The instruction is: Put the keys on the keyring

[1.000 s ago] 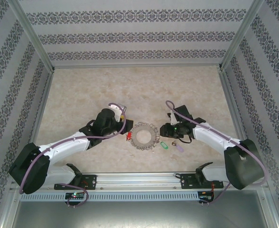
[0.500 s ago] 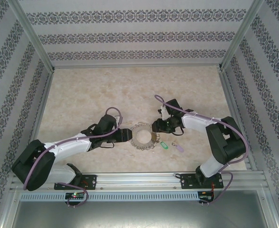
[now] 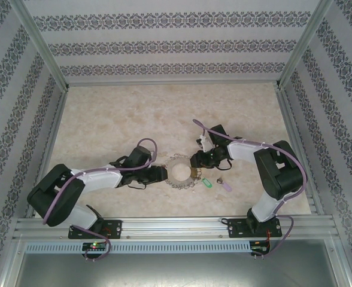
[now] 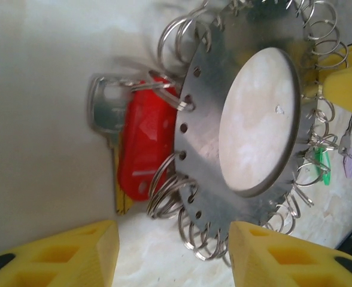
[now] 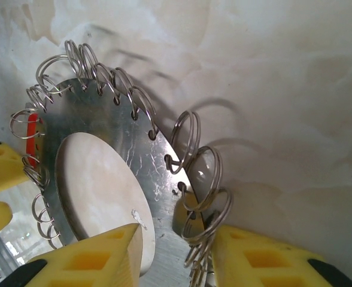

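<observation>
Left end effector [image 3: 159, 173]: at 9 o'clock of the keyring, low over the tabletop [image 3: 134, 119]. In its wrist view we see the yellow fingers [image 4: 74, 257] apart. A stretch of the ring's fringe sits in the gap, and bare tabletop shows beside the outer finger.

Red key [image 4: 146, 149]: flat on the tabletop at the ring's 9 o'clock edge, its tag tucked against the rim among the wire loops [image 4: 170, 197]. We cannot tell whether a loop passes through its metal head.

Keyring [image 3: 182, 184]: flat on the tabletop, toward the near middle, between the two end effectors. The tabletop shows through its round hole.

Right end effector [image 3: 195, 162]: at 2 o'clock of the keyring. In its wrist view we see the fingers apart and straddling the rim, one over the edge of the hole and the other outside the loops. We cannot tell whether either presses on the metal.

Green key [image 3: 205, 183]: loose on the tabletop at 4 o'clock of the ring, just beside the fringe.

Lilac key [image 3: 226, 186]: also at 4 o'clock, farther out than the green key and apart from the ring.
</observation>
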Motion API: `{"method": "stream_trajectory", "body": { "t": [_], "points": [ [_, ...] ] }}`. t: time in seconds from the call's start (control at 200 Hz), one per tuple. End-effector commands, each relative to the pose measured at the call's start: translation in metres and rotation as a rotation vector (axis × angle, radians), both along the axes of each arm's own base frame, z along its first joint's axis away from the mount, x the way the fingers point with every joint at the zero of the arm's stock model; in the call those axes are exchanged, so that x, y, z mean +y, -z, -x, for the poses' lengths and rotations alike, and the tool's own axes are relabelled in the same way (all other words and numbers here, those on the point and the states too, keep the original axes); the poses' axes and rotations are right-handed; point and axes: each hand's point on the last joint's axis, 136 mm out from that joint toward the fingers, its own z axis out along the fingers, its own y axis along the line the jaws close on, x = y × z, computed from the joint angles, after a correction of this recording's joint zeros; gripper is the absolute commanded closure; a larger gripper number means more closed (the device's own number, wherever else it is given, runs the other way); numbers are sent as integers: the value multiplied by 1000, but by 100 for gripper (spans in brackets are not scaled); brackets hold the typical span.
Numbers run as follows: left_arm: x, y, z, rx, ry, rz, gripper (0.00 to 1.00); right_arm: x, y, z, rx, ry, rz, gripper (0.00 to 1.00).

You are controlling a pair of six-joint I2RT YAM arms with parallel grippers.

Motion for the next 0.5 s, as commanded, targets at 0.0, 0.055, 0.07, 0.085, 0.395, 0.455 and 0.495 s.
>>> {"method": "stream_trajectory", "body": {
  "t": [0.0,0.055,0.07,0.085,0.395,0.455,0.495],
  "points": [
    [-17,-10,-16,-37,18,46,52,17,0,14,27,-69,-109,66],
    [-19,-7,-19,-35,19,42,55,20,-2,14,19,-76,-132,66],
    [-19,-7,-19,-33,20,42,55,19,-2,14,19,-74,-132,67],
    [-20,-6,-20,-32,21,42,56,20,-2,14,18,-74,-134,68],
    [-16,-4,-31,-78,7,-10,69,20,-17,13,13,-75,-252,73],
    [-16,-8,-34,-98,6,-5,69,21,-22,13,18,-77,-291,74],
    [-17,-12,-36,-112,13,-2,69,21,-24,11,17,-73,-305,76]
  ]
}}
